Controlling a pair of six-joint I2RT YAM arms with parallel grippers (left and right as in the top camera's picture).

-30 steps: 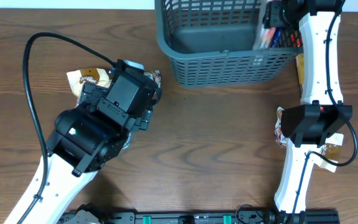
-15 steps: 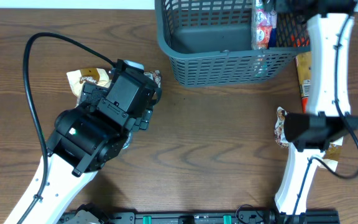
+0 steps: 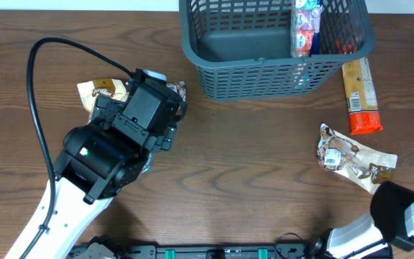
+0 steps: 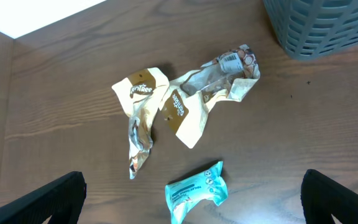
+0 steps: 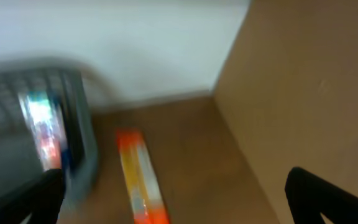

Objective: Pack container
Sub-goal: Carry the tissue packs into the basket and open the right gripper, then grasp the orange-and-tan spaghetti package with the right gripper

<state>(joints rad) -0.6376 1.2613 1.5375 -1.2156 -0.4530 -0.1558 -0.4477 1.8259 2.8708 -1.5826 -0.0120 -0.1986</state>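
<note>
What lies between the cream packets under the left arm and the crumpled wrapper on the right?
Nothing: in the overhead view, only bare wooden table separates the cream packets from the crumpled wrapper.

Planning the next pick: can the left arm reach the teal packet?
Probably yes: the teal packet lies uncovered, apart from the beige wrappers, right under the open left gripper.

Robot lab: wooden table (image 3: 250, 165), cabled arm (image 3: 99, 155).
</note>
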